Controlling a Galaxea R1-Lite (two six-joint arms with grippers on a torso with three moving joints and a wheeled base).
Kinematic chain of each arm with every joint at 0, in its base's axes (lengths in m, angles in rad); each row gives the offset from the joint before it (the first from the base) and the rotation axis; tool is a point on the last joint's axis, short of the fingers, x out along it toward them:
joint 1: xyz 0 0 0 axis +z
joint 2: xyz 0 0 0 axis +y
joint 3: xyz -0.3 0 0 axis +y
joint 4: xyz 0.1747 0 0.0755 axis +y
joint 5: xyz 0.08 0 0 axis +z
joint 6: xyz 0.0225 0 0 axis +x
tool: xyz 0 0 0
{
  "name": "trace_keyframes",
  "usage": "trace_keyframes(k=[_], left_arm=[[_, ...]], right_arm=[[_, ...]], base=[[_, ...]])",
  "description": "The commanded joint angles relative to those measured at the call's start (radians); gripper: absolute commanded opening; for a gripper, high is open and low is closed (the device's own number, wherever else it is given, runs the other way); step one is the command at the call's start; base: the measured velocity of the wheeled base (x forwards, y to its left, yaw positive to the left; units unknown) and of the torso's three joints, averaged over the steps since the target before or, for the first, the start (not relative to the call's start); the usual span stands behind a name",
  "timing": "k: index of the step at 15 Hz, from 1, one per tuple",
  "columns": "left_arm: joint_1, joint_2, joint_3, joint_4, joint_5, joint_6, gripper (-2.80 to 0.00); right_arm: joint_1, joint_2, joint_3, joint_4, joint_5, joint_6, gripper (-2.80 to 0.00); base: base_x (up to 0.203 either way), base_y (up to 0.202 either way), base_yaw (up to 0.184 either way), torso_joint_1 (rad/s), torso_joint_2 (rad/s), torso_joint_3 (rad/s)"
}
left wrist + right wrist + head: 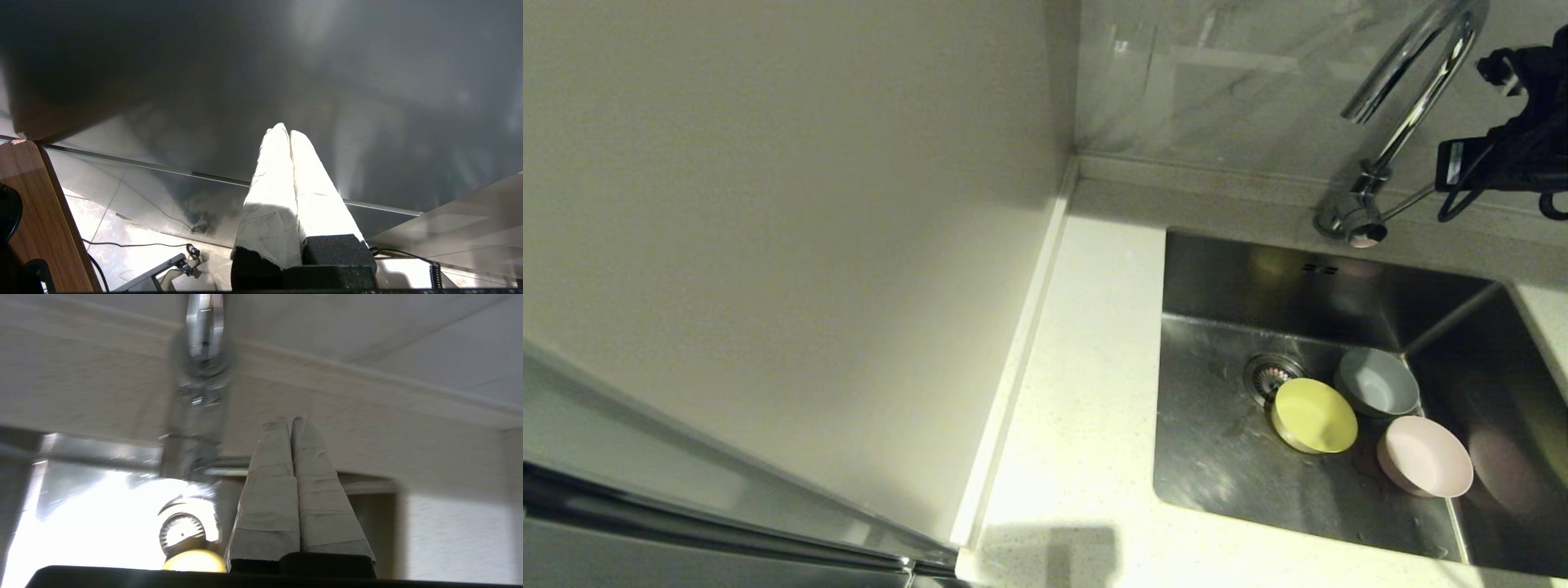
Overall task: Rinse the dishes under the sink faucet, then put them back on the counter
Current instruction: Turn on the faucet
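Three small bowls lie in the steel sink (1217, 474) beside the drain (1267, 374): a yellow-green bowl (1313, 415), a grey-blue bowl (1376, 382) and a pink bowl (1425, 456). The chrome gooseneck faucet (1413, 90) rises behind the basin, with its thin lever (1409, 200) pointing right. My right arm (1515, 151) hangs at the top right, near that lever. In the right wrist view my right gripper (291, 418) is shut and empty, just beside the faucet stem (200, 400), above the drain (182, 533) and the yellow-green bowl (196, 561). My left gripper (285, 130) is shut, empty and parked low.
The speckled white counter (1086, 367) runs left of the sink, bounded by a raised edge strip (1021, 351) and an off-white wall panel (768, 245). A marble backsplash (1217, 82) stands behind. Near the left gripper are a dark cabinet front (261, 61) and a wooden panel (36, 212).
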Motion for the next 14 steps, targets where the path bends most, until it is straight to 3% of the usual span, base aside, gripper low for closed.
trace_keyframes(k=[1,14], left_arm=[[0.0,0.0,0.003,0.0,0.0,0.0,-2.8],[0.0,0.0,0.003,0.0,0.0,0.0,-2.8]], right_arm=[[0.011,-0.01,0.002,0.002,0.002,0.004,-2.8],[0.042,0.019,-0.004,0.001,0.036,0.016,-2.8]], base=[[0.0,0.0,0.0,0.0,0.0,0.0],[0.0,0.0,0.0,0.0,0.0,0.0]])
